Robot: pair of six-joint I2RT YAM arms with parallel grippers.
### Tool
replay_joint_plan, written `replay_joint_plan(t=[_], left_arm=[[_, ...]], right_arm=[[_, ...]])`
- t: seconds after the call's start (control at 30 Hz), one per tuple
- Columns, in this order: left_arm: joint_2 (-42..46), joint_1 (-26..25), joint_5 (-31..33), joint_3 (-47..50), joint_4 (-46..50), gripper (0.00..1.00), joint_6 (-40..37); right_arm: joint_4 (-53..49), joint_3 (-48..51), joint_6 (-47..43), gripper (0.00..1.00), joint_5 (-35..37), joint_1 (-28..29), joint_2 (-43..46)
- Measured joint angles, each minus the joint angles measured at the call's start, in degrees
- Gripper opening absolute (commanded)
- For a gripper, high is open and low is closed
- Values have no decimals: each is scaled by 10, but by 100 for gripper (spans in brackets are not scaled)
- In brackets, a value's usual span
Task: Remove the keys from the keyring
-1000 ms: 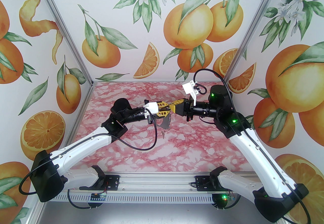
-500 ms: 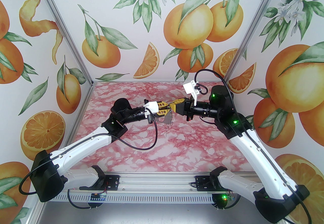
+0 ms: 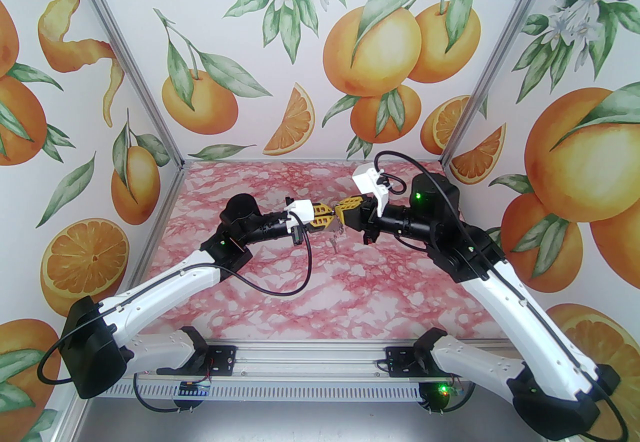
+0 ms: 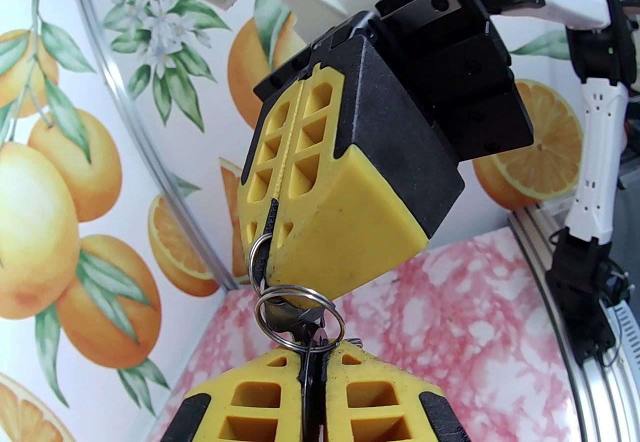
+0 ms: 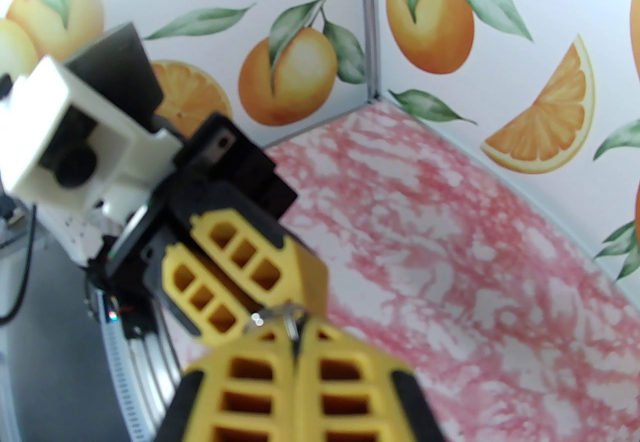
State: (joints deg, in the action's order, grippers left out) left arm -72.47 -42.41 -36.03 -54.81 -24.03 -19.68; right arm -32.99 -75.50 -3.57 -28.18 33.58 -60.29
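1. My left gripper (image 4: 312, 355) is pinched shut on a key (image 4: 282, 314); my right gripper (image 4: 270, 240) is pinched shut on the keyring (image 4: 261, 262), edge-on.
2. Both are held above mid-table (image 3: 350, 290); open room all round; walls (image 3: 250, 55) well apart.

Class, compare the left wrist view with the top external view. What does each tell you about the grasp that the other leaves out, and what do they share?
Left wrist view: close up, the right claw pinches a dark strip of the key bunch in its seam, with a small ring through the strip. A silver split ring sits between that claw and the left claw.
Top external view: both whole arms, with the claws meeting tip to tip above the pink table and part of the bunch dangling beneath.
Shared: both claws are shut on the key bunch.
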Motion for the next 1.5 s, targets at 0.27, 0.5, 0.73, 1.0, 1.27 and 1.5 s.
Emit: replay_joint_plan(t=[0.27, 0.5, 0.73, 1.0, 1.27, 1.5], left_arm=[[0, 0, -9, 1, 3, 0, 18], [0, 0, -11, 1, 12, 0, 33], [0, 0, -19, 1, 25, 0, 63], [0, 15, -20, 1, 33, 0, 96], [1, 20, -30, 0, 33, 0, 123], [1, 28, -39, -8, 37, 0, 134]], right_arm=[[-24, -12, -56, 0, 75, 41, 3], [-35, -14, -87, 0, 129, 71, 5], [-47, -15, -135, 0, 233, 136, 9], [-56, -15, -183, 0, 331, 190, 9], [-56, -12, -214, 0, 388, 223, 9], [-48, 2, -238, 0, 449, 256, 11]])
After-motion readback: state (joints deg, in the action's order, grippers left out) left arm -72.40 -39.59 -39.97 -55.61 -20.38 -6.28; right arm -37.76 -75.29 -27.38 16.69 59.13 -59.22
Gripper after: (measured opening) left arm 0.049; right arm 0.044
